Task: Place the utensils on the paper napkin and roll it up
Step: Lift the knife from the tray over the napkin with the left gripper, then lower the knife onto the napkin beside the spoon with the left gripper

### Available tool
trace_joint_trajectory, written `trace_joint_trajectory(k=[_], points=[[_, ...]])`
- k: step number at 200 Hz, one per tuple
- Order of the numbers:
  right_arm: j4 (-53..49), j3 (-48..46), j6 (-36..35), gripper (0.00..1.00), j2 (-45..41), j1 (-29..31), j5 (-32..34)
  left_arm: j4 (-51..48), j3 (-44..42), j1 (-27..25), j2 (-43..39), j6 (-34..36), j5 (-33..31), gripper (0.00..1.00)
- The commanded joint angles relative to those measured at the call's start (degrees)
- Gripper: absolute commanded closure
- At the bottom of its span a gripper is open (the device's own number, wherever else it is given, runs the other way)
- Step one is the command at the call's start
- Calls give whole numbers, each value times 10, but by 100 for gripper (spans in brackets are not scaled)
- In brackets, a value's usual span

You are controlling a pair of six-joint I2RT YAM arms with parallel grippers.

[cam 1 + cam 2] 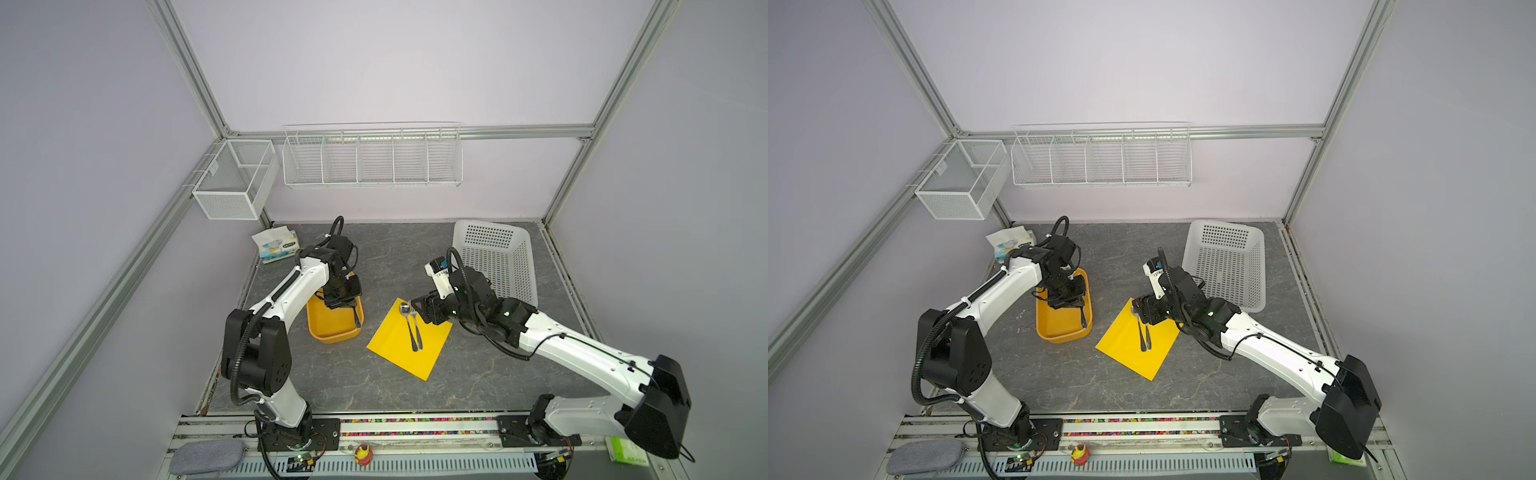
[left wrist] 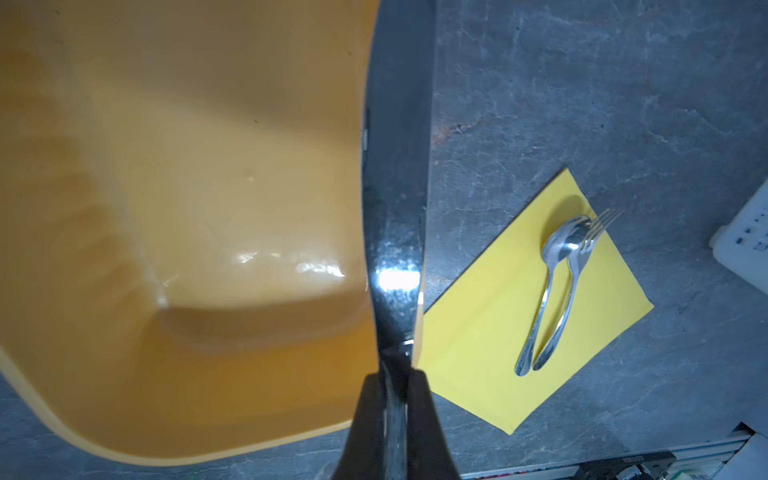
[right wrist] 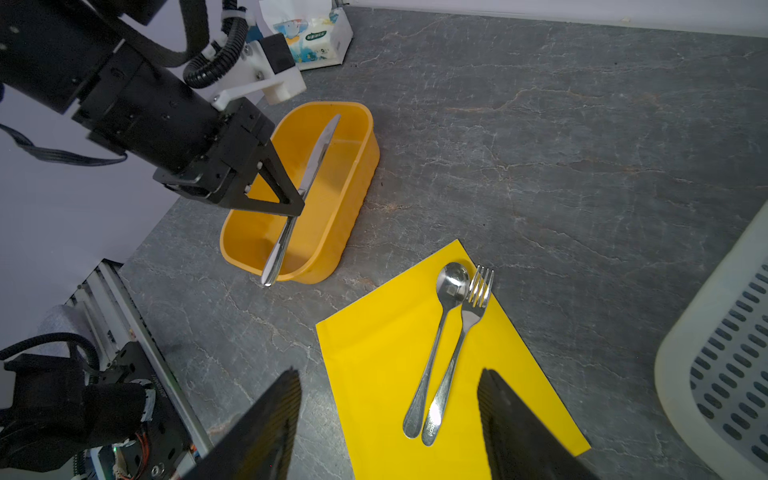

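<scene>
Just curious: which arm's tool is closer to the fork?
The right. The right tool hovers open by the fork; the left tool is away over the orange tray, gripping a knife.

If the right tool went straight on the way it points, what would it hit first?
Probably the spoon and fork handles on the paper napkin: they lie between the fingers of the open right tool in the right wrist view. Its height above them is unclear.
</scene>
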Motion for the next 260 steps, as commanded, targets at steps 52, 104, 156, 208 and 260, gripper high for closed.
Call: trace_joint_trajectory(k=[52, 104, 156, 208, 260], points=[[10, -29, 16, 30, -39, 2, 24, 64, 6, -120, 38, -87, 22, 94], [4, -40, 18, 30, -56, 2, 31, 95, 25, -181, 108, -120, 11, 94], [-3, -45, 15, 29, -65, 2, 40, 120, 24, -200, 136, -140, 6, 94], [-2, -46, 14, 29, -59, 2, 40, 98, 15, -200, 122, -130, -53, 88], [-1, -49, 14, 29, -55, 1, 40, 89, -13, -189, 92, -96, -91, 79]])
